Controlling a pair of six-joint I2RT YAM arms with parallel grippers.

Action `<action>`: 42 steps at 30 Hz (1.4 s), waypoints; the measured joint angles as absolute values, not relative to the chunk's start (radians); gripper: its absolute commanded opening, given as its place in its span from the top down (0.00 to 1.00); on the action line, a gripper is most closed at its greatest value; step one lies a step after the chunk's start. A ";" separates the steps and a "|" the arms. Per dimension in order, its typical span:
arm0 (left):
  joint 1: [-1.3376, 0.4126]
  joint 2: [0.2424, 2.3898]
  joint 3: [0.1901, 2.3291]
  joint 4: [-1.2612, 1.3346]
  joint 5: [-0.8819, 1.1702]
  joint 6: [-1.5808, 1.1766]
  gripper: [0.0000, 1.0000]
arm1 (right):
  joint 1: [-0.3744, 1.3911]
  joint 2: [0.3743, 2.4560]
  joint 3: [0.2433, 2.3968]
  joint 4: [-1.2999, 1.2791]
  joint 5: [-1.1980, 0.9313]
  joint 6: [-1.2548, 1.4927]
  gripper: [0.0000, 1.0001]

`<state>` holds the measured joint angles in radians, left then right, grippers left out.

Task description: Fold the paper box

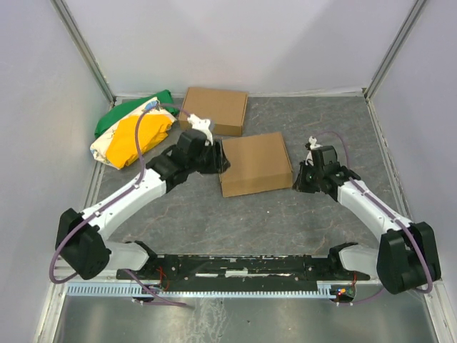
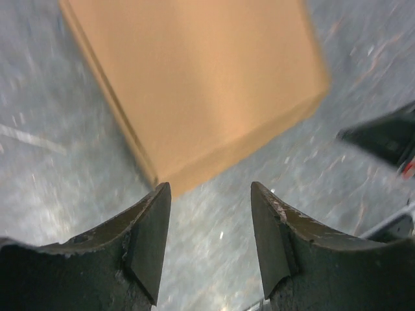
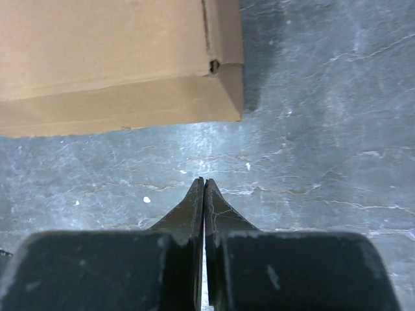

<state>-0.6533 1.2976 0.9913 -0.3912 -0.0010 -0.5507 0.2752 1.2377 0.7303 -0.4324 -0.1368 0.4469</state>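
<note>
So here's where I'm at. The paper box (image 1: 253, 164) is lying flat on the grey tabletop (image 1: 321, 121) and it's looking pretty much closed up. It's a shallow brown rectangle with the lid down, and I'm not seeing any flaps or tabs sticking out. I'm guessing I'm in the finishing bit of the fold, checking and pressing rather than bending anything big.

My left jaws are hovering just off the box's left edge, spread wide with nothing between them, and pointing at one of its corners. My right jaws are sitting near the box's right side, low over the tabletop and pinched together on nothing. Neither pair is touching the cardboard as far as I can tell.

In the right wrist view I'm seeing a little notch at the box's corner, where the side flap is meeting the front wall. So I'm thinking the next move is calling for a firm press along that edge to seat the tuck. The other side should be bracing so the box isn't skating off. Thin cardboard is probably going to fight me a bit.

Contents: the box is shut, so I'm not seeing inside. Another closed cardboard box (image 1: 216, 108) is sitting just past its far-left corner, same story. A soft green, yellow and white heap (image 1: 132, 136) is slumping well off to the box's left, and I can't tell if it's just cloths or a bag, or what it'd be holding.
</note>
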 measured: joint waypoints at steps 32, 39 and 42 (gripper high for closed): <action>-0.558 1.979 1.494 -0.324 0.010 -0.327 0.45 | 0.946 1.626 0.665 0.393 0.154 0.503 0.98; -0.558 2.000 1.528 -0.361 0.012 -0.327 0.45 | 0.969 1.780 0.725 0.519 0.214 0.526 0.95; -0.558 2.003 1.534 -0.365 0.015 -0.327 0.45 | 0.974 1.843 0.723 0.630 0.260 0.546 0.90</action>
